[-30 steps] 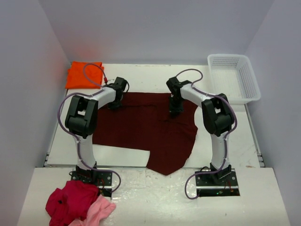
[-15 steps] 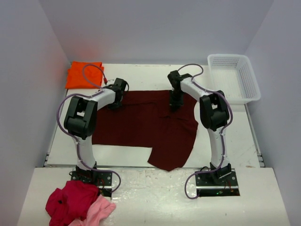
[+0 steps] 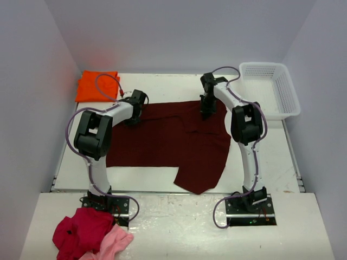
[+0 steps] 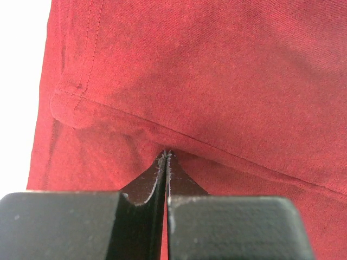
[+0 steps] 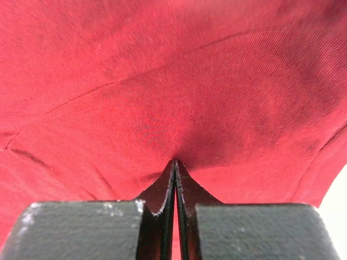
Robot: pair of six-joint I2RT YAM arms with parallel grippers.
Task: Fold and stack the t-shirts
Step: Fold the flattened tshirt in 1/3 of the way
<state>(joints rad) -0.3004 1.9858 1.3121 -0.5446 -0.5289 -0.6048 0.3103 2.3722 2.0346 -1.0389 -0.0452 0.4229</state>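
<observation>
The dark maroon t-shirt (image 3: 162, 143) lies spread across the table's middle, one flap hanging towards the front edge. My left gripper (image 3: 132, 119) rests shut on its cloth near the back left corner; in the left wrist view the tips (image 4: 165, 155) press on the maroon t-shirt (image 4: 217, 81). My right gripper (image 3: 206, 114) is shut further right, in from the back edge; its tips (image 5: 174, 161) press on the same t-shirt (image 5: 162, 81). The orange t-shirt (image 3: 96, 85) lies folded at the back left corner.
A white mesh basket (image 3: 269, 89) stands at the back right. A crimson garment (image 3: 81, 230) and a light pink one (image 3: 115, 242) are heaped by the left arm's base. White walls close in the table on the left, back and right.
My right gripper has moved back and to the right, dragging the maroon t-shirt's back edge with it; the front flap has slid further onto the table. The left gripper stayed put.
</observation>
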